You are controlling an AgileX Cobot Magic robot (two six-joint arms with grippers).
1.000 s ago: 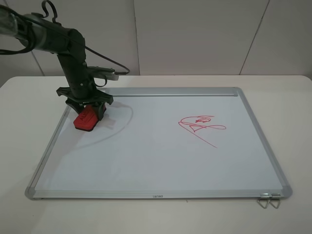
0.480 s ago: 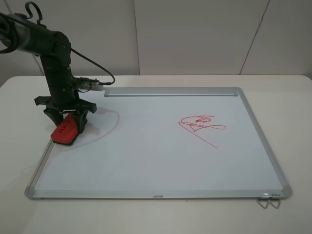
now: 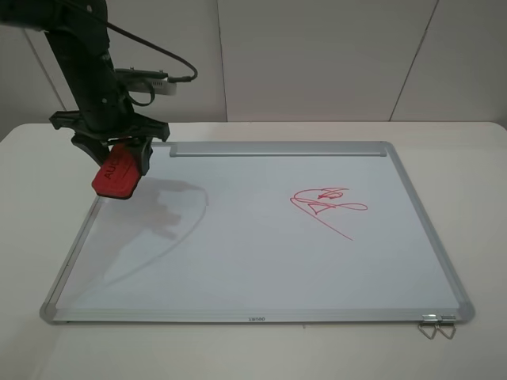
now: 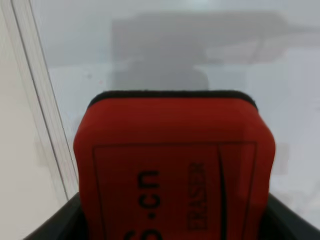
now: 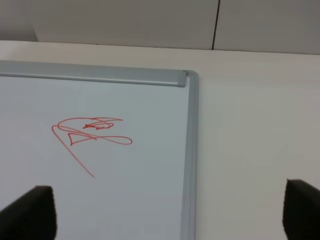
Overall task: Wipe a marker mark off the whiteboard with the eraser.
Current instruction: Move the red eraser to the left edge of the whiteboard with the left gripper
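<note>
Eraser (image 3: 117, 174) in left pincer (image 3: 119, 162), clear above whiteboard (image 3: 238, 269).

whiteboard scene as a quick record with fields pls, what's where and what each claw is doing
whiteboard: lies flat on the white table
eraser: red, clamped in the left claw, lifted above the board's far left corner
scribble: red looped marks with a diagonal tail, right of centre, unwiped
right claw: open, empty, only its dark fingertips show
binder clips: at the near right corner
</note>
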